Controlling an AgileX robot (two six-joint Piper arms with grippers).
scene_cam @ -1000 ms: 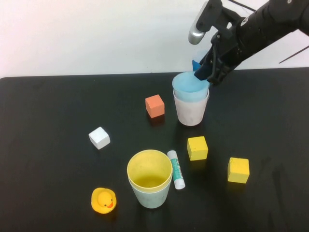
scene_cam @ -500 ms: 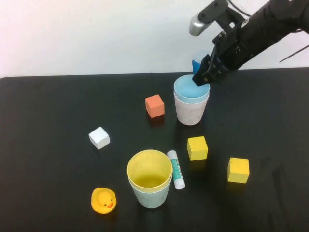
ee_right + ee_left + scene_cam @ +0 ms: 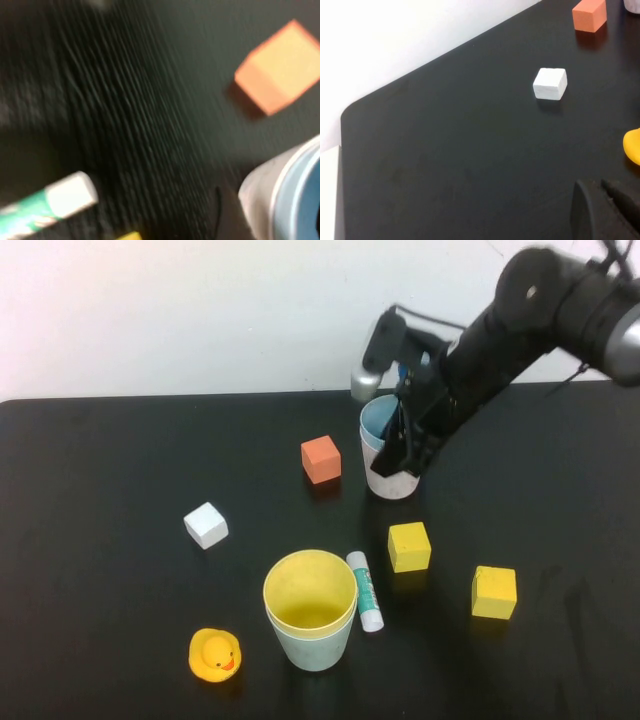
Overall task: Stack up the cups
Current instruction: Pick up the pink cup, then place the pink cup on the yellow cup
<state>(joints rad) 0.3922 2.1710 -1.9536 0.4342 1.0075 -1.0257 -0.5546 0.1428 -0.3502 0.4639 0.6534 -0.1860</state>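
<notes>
The light blue cup [image 3: 377,424] sits nested in the pale pink cup [image 3: 402,483] at the back middle of the table. My right gripper [image 3: 393,454] hangs open over the front side of that pair, hiding much of the rim. The right wrist view shows the pink wall [image 3: 261,192] and blue rim [image 3: 299,200] very close. Near the front, the yellow cup [image 3: 310,592] is nested in the mint green cup [image 3: 314,647]. My left gripper [image 3: 594,186] is shut, empty, high over the table's left part and outside the high view.
On the black table [image 3: 110,470] lie an orange cube [image 3: 320,458], a white cube [image 3: 205,525], two yellow cubes [image 3: 409,546] [image 3: 494,591], a glue stick [image 3: 365,590] and a rubber duck [image 3: 214,654]. A dark blue cup stands hidden behind the right arm.
The right gripper let go of the blue cup, now seated in the pink one, and swung from the back rim down over the pair's front side. The left arm stayed still.
</notes>
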